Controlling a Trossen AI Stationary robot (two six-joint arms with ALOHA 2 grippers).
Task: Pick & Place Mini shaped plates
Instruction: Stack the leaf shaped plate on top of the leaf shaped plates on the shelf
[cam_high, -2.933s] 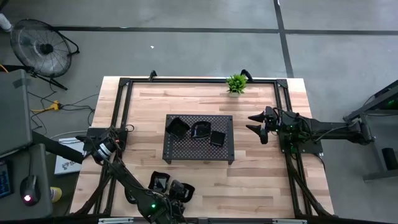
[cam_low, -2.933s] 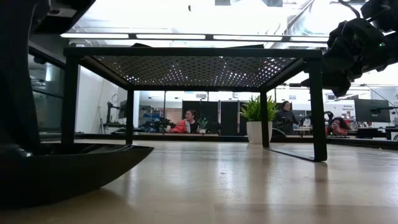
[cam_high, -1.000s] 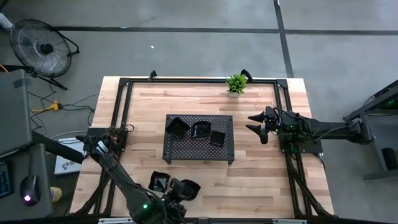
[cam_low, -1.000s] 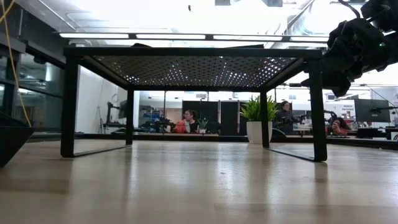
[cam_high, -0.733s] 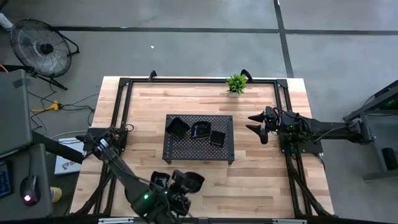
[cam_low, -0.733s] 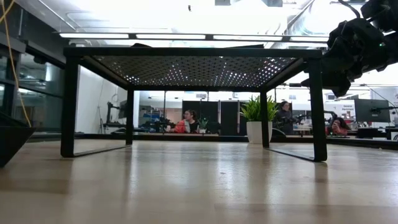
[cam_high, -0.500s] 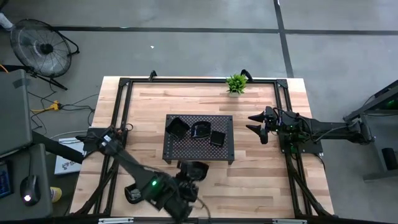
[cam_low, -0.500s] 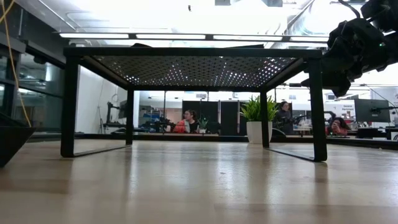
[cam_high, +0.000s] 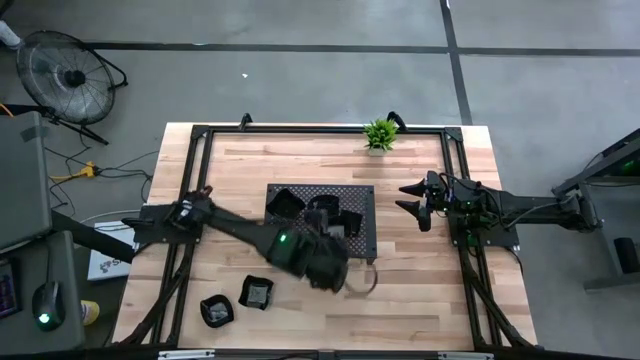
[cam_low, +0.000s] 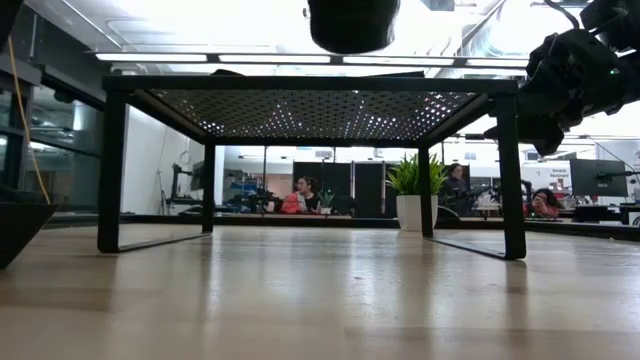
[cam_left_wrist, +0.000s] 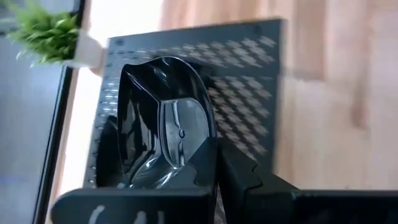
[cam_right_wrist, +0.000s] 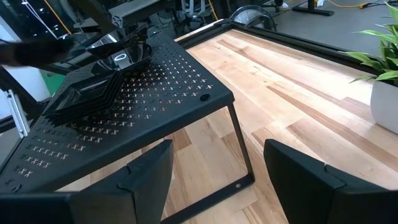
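Plate (cam_left_wrist: 165, 134) in glossy black sits clamped in our left gripper (cam_high: 330, 232), held over the near edge of the perforated tray (cam_high: 362, 232). Two more plates (cam_high: 217, 310) lie on the bench (cam_high: 420, 290) near its front-left corner. Our right gripper (cam_high: 412, 200) hangs beside the tray with fingers spread, empty.

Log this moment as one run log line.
left gripper: shut on mini plate, above tray | right gripper: open, waiting right of tray | two plates on table

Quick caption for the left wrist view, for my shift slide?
Left gripper shut on a glossy black mini plate, carried above the perforated tray, plant beyond.
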